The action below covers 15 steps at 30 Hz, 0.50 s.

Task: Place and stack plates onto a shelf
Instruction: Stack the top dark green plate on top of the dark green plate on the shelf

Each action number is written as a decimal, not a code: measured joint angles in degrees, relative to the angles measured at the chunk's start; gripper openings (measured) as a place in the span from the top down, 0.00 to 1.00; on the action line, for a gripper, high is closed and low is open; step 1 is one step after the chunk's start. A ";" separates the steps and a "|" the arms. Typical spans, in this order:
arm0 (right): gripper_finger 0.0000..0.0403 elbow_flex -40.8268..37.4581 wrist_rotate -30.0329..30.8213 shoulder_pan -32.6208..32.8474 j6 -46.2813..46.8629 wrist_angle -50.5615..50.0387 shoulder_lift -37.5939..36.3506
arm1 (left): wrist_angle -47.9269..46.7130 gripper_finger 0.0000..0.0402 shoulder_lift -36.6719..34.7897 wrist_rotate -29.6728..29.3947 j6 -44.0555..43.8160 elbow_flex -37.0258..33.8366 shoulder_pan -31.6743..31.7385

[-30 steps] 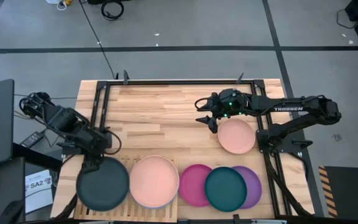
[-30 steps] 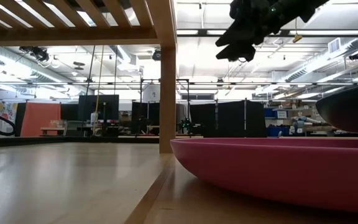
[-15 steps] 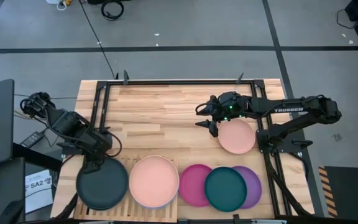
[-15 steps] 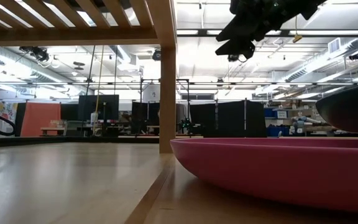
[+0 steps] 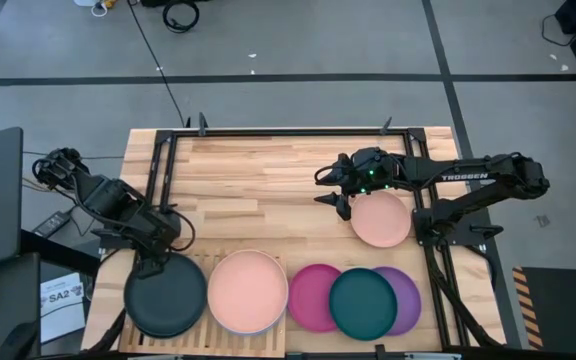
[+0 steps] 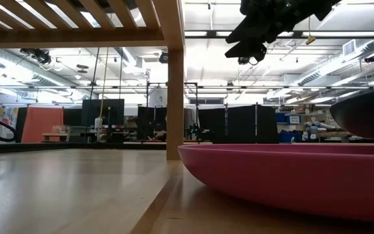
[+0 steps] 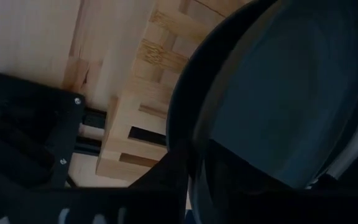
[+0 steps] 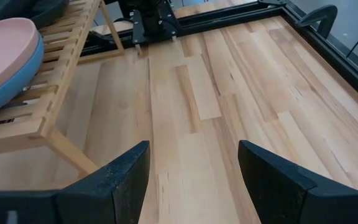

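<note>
On shelf (image 5: 196,262) — black plate (image 5: 166,298) flat, left claw (image 5: 151,266) pinching rim; right claw (image 5: 334,187) open.

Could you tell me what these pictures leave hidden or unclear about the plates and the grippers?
- Left gripper: in the high view, the arm covers its fingers at the black plate; grip unclear.
- Blue plate: only a rim shows under the pink plate.
- Purple plate: largely covered by the teal plate.

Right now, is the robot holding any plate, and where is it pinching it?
The left gripper is at the black plate's far rim; whether it grips can't be told. The right gripper is open, holding nothing.
</note>
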 joint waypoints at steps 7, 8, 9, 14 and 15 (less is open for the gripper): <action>0.38 0.00 -0.01 0.00 0.00 -0.02 0.01 | 0.00 0.80 0.02 -1.39 -0.22 0.00 0.00; 0.38 0.00 0.00 0.00 0.00 -0.02 0.01 | 0.00 0.79 0.04 -2.06 -0.22 0.00 0.00; 0.38 0.00 -0.01 0.00 -0.01 -0.02 0.01 | 0.00 0.78 0.04 -2.89 -0.24 0.00 0.00; 0.38 0.00 -0.01 0.00 -0.02 -0.02 0.00 | 0.00 0.70 0.04 -5.22 -0.22 0.01 0.00; 0.38 0.00 -0.01 0.00 -0.02 -0.02 0.00 | 0.00 0.69 0.04 -5.64 -0.22 0.02 0.00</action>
